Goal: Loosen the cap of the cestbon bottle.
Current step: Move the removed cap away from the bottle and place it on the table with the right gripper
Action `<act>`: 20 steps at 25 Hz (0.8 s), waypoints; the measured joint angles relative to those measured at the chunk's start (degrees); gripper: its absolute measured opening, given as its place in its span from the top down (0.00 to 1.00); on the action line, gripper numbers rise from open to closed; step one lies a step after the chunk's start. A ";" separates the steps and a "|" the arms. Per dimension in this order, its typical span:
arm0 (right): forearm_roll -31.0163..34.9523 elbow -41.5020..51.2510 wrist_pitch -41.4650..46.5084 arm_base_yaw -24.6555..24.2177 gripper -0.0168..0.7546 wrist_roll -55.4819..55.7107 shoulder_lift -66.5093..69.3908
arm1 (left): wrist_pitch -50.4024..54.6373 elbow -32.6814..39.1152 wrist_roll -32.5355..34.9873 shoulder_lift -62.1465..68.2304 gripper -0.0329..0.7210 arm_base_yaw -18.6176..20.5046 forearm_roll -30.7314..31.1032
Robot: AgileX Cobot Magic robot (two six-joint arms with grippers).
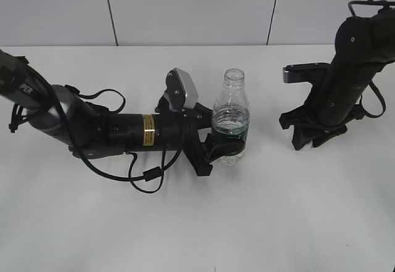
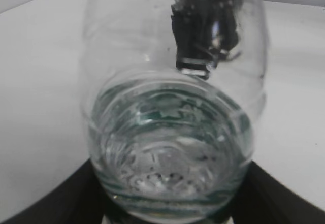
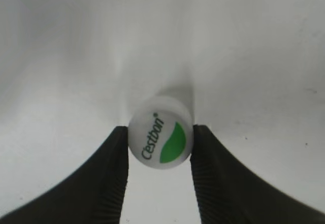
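Note:
The cestbon bottle [image 1: 231, 119] stands upright on the white table, partly filled with water, and its threaded neck is open with no cap on it. My left gripper [image 1: 221, 147] is shut on the bottle's lower body at the green label band. The bottle fills the left wrist view [image 2: 172, 127], with the jaws [image 2: 172, 206] at its sides. My right gripper [image 3: 160, 135] is shut on the cap [image 3: 160, 138], a white cap with a green patch and "Cestbon" lettering. It holds the cap close to the table, well right of the bottle. The cap is hidden in the exterior view, where the right gripper [image 1: 310, 135] points down.
The white table [image 1: 278, 222] stretches in front of both arms. A loose black cable [image 1: 145, 176] from the left arm lies on the table left of the bottle. A pale wall stands behind the table's far edge.

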 joint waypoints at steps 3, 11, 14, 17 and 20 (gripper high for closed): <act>0.00 0.00 -0.18 0.00 0.59 0.00 0.42 | 0.00 0.00 0.00 0.00 0.41 0.00 -0.03; 0.00 0.00 1.64 0.00 0.21 0.00 0.50 | 0.05 0.00 0.00 0.00 0.41 0.00 -0.11; 0.00 0.00 2.44 0.00 0.18 0.00 0.23 | 0.05 0.00 0.00 0.00 0.37 0.00 -0.11; 0.00 0.00 2.64 0.00 0.18 0.00 -1.42 | 0.05 0.00 0.04 0.00 0.23 0.00 -0.24; 0.05 0.00 2.76 0.00 0.19 0.00 -3.42 | -0.02 0.00 0.04 0.00 0.18 0.00 -0.29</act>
